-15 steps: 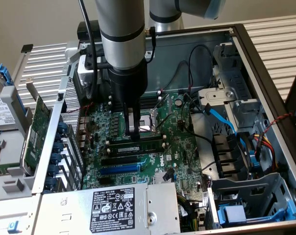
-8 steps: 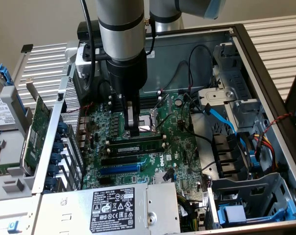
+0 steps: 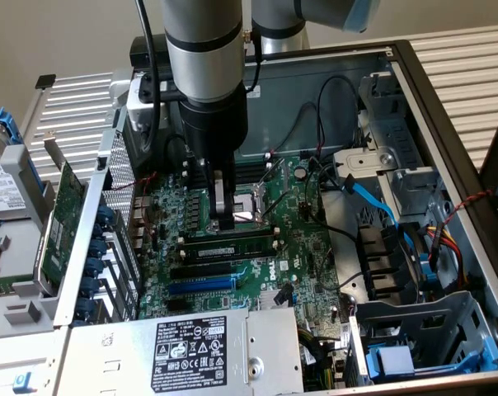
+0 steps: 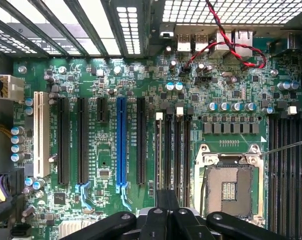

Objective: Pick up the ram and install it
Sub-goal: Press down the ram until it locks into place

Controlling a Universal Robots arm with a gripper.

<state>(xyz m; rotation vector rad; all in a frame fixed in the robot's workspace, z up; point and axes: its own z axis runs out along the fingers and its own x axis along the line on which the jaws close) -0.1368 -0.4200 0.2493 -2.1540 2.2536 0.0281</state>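
Note:
The ram [image 3: 229, 247], a long thin green stick with black chips, stands in one of the black memory slots on the motherboard [image 3: 257, 272], inside the open computer case. My gripper [image 3: 223, 221] hangs straight down over its middle with the fingers shut together and nothing between them. The tips are a little above the stick's upper edge, clear of it. In the wrist view the gripper [image 4: 167, 199] sits over the row of memory slots [image 4: 173, 150], beside the bare CPU socket [image 4: 230, 189].
A green expansion card [image 3: 63, 216] leans outside the case at the exterior view's left, near a hard drive [image 3: 0, 191]. The power supply [image 3: 201, 348] lies in front. A blue cable [image 3: 373, 200], drive cage [image 3: 434, 342] and red-black wires [image 4: 231, 46] crowd the case.

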